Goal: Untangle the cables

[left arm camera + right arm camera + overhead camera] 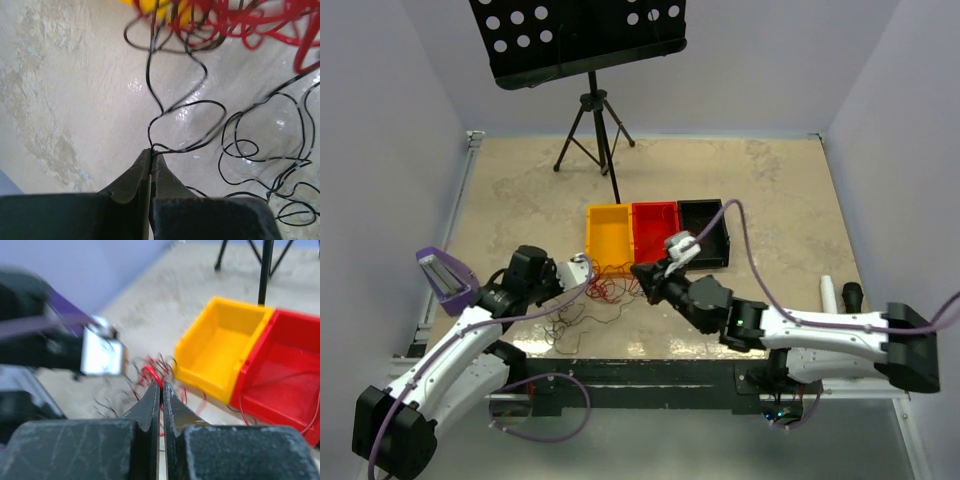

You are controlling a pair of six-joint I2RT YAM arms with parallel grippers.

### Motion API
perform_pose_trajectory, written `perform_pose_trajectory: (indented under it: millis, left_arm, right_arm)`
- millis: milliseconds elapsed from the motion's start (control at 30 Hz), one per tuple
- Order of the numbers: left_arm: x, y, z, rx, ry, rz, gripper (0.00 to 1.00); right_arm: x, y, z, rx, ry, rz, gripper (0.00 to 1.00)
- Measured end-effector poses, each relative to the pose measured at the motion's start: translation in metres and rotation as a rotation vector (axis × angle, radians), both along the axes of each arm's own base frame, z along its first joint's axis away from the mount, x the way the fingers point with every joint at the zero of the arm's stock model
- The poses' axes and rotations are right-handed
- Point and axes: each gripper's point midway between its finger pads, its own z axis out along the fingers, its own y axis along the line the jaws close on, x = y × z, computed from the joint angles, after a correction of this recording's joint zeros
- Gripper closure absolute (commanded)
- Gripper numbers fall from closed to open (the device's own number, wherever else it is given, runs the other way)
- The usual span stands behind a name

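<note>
the left gripper [151, 152] is fully shut, its tips pinching a black cable [147, 80] that rises from them in loose curves toward the tangle. more black loops lie flat on the table [65, 100] just right of it. the right gripper [161, 386] is also shut, fingers pressed together, nipping a red cable [151, 374] that loops at their tips; that view is blurred. the two grippers face each other closely across the cables [603, 290], a bunch of red and black strands on the table just in front of the yellow bin [608, 238]. a thin red strand lies in the red bin [655, 230] beside it. the black bin [703, 232] ends the row. farthest back is a music stand [592, 100].
</note>
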Motion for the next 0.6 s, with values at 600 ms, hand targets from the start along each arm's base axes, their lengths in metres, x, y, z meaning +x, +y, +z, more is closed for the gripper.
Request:
perform_pose_trajectory:
  millis: [600]
  left_arm:
    - [-0.006,0.062,-0.060,0.338,-0.088,0.038,1.00]
  right_arm:
    - [-0.038,-0.151,0.309,0.636,-0.201,-0.070,1.00]
